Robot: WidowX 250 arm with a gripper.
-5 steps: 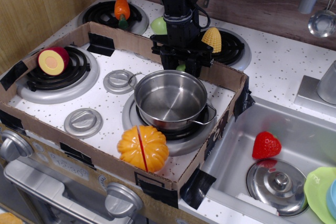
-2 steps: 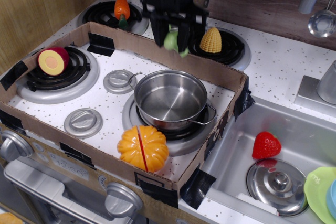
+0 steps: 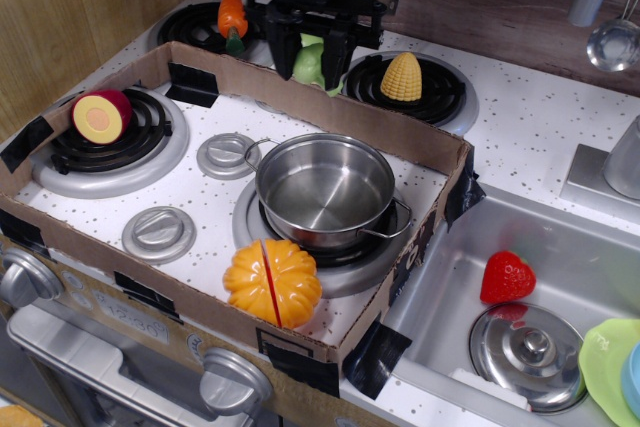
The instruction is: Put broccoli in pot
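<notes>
The pot (image 3: 322, 190) is a shiny steel pot with wire handles, standing empty on the front right burner inside the cardboard frame. My gripper (image 3: 308, 69) hangs in the air above the back of the stove, above the inner side of the frame's far wall and up-left of the pot. It is shut on the broccoli (image 3: 310, 64), a small light-green piece held between the black fingers (image 3: 281, 52) and lifted off the surface. The gripper partly hides the broccoli.
A cardboard frame (image 3: 400, 132) walls in the front burners. An orange pumpkin (image 3: 272, 282) lies in front of the pot, a cut red fruit (image 3: 100, 115) at left, a corn cob (image 3: 403, 76) and a carrot (image 3: 232, 13) at the back. The sink (image 3: 450, 277) at right holds a strawberry (image 3: 507, 277) and a lid (image 3: 527, 347).
My gripper rose from low inside the frame's far wall, lifting the broccoli, and moved up and to the left. The pot has not moved.
</notes>
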